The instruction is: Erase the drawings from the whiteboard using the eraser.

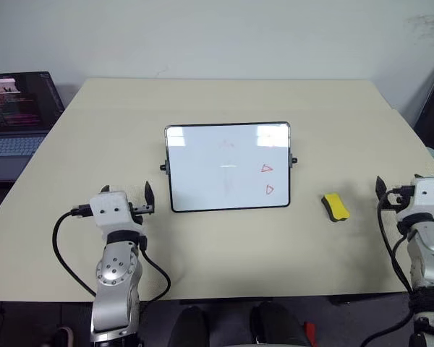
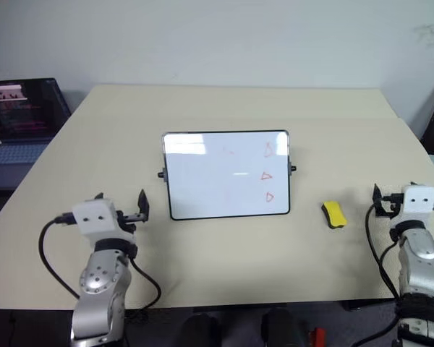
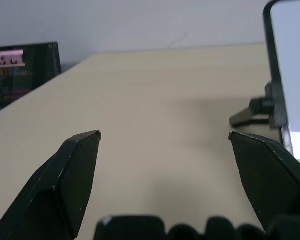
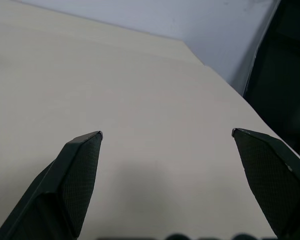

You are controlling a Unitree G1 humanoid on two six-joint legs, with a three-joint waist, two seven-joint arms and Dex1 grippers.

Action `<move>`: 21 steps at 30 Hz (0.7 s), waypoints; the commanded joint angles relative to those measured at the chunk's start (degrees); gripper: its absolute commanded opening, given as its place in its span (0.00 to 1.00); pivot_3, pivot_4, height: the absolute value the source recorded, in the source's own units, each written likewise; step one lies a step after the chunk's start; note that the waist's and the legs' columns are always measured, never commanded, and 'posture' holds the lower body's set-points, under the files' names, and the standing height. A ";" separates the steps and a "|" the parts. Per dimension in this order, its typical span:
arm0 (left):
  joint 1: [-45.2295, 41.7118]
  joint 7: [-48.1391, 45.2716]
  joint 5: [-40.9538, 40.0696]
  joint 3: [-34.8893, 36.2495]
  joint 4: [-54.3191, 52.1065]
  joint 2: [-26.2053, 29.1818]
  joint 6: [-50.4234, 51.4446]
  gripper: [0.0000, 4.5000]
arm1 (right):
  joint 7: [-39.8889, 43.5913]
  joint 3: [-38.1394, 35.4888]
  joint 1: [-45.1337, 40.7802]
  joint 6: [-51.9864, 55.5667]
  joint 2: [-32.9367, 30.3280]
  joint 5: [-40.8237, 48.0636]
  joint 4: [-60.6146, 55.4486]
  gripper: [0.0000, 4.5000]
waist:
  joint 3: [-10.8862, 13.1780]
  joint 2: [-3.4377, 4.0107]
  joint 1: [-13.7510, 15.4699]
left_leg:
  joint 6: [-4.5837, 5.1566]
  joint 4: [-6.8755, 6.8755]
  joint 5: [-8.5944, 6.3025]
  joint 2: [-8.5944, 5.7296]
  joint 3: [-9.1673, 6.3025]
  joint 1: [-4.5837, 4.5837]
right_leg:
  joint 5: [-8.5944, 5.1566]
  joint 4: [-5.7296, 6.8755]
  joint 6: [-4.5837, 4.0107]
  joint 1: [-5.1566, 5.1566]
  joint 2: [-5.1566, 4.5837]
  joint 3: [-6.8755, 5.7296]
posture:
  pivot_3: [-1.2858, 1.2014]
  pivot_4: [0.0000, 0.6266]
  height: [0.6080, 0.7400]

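Eraser (image 1: 335, 206) lies flat on the table (image 1: 224, 260), right of the whiteboard (image 1: 217, 170) and apart from it, with its long axis running roughly near-to-far. It sits just left of the right gripper (image 1: 398, 189), well apart from the left gripper (image 1: 127, 194), so I'd judge the right arm the natural pick, reaching left. Both grippers wide open, holding nothing. Whiteboard stands propped mid-table; drawings (image 1: 267, 168) are red triangles on its right half, untouched. Right eye view shows a third faint triangle near the board's top right; left eye view has glare there. Left wrist view catches the board's frame edge and side knob; right wrist view gives bare table.
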 commanded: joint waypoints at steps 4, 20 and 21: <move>-1.40 -0.29 -1.15 -0.62 0.36 -1.14 -0.46 1.00 | -1.41 -1.21 -0.17 4.58 -1.09 0.56 -5.13 1.00 | -0.01 0.01 -0.17 | 0.01 0.03 0.00 -0.04 0.01 0.04 | 0.09 0.03 0.14 0.00 0.01 0.08 | 0.52 0.24 1.00; -4.71 -17.93 -13.64 10.87 0.58 16.77 -2.41 1.00 | -3.40 1.92 1.31 13.10 5.89 3.51 -20.66 1.00 | 0.02 0.03 -0.99 | 0.02 0.02 0.00 0.03 -0.01 0.03 | 0.09 0.04 0.13 -0.05 0.02 0.07 | 0.52 0.24 1.00; -6.23 -19.76 -14.46 10.80 1.19 18.45 -2.33 1.00 | -3.07 1.83 2.15 14.31 6.32 4.48 -23.13 1.00 | 0.02 0.03 -0.93 | 0.02 0.02 0.00 0.03 -0.01 0.03 | 0.09 0.04 0.13 -0.07 0.02 0.06 | 0.52 0.24 1.00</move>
